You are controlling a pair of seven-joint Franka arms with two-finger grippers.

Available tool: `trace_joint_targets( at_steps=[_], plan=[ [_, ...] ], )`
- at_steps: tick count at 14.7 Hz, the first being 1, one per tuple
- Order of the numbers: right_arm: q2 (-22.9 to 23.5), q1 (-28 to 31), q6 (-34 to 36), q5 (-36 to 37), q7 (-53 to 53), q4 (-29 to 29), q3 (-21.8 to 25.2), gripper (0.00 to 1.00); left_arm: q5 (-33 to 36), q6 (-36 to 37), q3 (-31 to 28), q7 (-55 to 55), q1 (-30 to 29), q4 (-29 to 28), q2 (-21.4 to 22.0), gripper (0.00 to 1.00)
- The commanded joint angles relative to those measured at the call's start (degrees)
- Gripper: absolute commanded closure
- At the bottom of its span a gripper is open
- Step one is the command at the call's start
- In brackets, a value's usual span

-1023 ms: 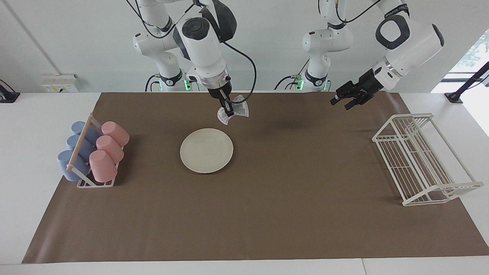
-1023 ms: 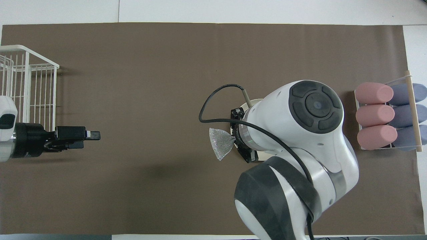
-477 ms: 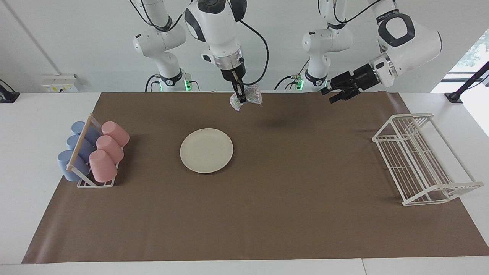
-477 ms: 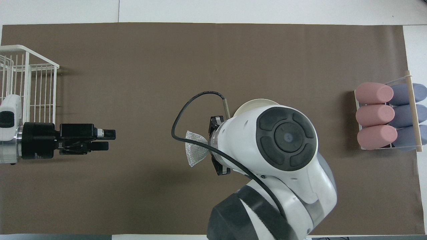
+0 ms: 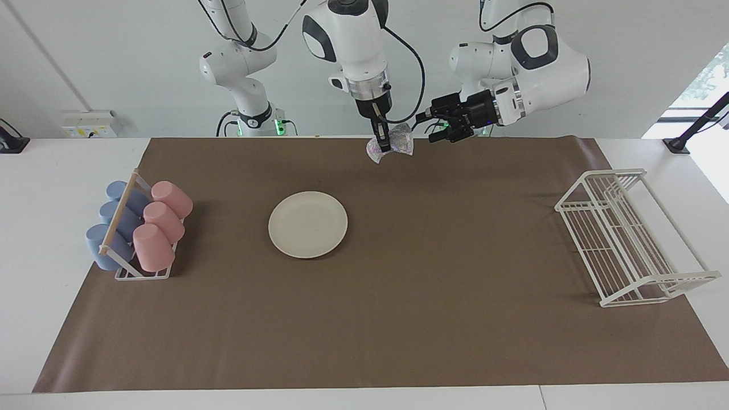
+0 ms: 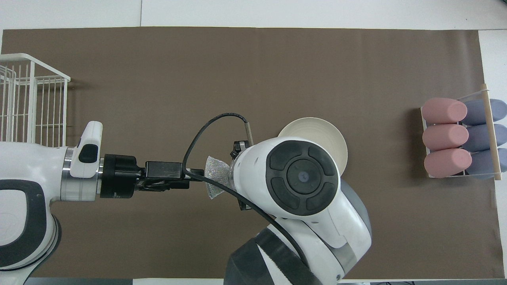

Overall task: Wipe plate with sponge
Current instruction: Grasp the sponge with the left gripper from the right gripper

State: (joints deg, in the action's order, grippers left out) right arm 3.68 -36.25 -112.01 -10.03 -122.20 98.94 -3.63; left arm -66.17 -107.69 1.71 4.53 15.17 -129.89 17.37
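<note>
Right gripper [image 5: 383, 138] is clamped on the sponge [image 5: 398, 143], which sticks out on both sides of the fingertips, raised over the middle of the mat. Left gripper [image 5: 433, 126] is level w/ it, just beside the sponge's free edge, jaws apart, holding nothing; probably set for a handover btwn the 2 arms, so the pad is held high and side-on. Plate [image 5: 308, 224] lies flat on the mat, well apart, below both grippers, untouched.

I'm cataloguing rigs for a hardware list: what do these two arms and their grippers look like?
Both arms are glossy white with dark grey joint bands and round dark caps. The right gripper and left gripper are black, each on a silver wrist ring. Black cables loop along both arms, and green lights glow at the bases.
</note>
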Motion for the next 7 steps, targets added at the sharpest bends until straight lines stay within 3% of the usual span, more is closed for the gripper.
trace_joint_targets(
  at_steps=[1, 7],
  plan=[
    [0.63, 0.48, 1.18, 0.97, -1.19, -1.29, -0.32, 1.00, -3.60, -2.61, -0.74, 1.69, 2.84, -1.15, -0.40, 0.01],
    [0.63, 0.48, 1.62, 1.41, -1.11, -1.29, -0.32, 1.00, -3.79, -3.05, -0.83, 13.47, 3.11, -0.98, -2.95, 0.05]
  ],
)
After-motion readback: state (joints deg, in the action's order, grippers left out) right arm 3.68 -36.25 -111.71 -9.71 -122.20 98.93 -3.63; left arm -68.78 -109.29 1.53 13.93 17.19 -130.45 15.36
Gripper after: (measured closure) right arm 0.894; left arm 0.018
